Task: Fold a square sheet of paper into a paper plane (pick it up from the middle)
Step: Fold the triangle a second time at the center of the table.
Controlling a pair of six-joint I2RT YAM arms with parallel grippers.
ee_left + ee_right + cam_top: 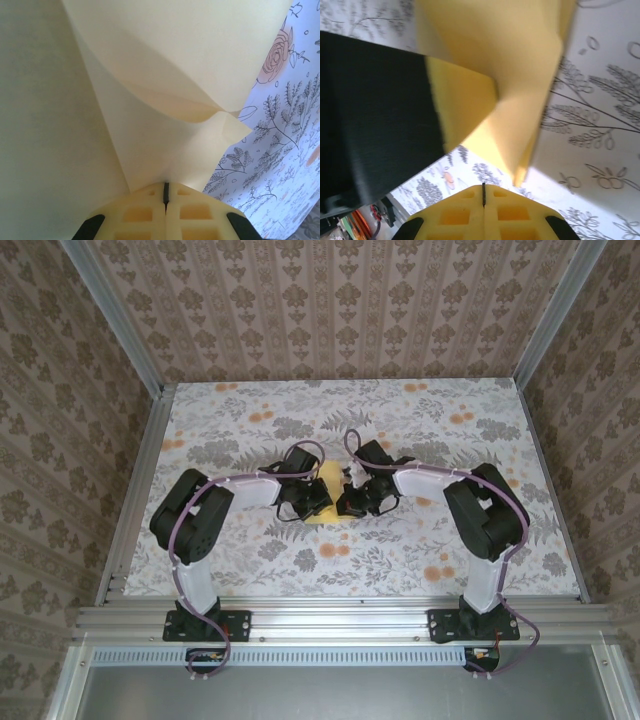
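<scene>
Creasing stage, I'd judge: the thin pale-yellow paper sheet (165,100), partly folded, sits mid floral-print table (420,550). Left gripper (165,192) is pinched closed on its layered corner. Right gripper (483,192) is closed at another tip (grip unclear). Next: press the crease flat. Fold count is hidden under both grippers.

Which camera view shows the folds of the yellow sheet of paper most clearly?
The left wrist view: the sheet of paper is close and sharp, with overlapping layers and a curled flap edge. The right wrist view shows it blurred, partly behind a black arm part. The top external view shows a small yellow patch.
</scene>
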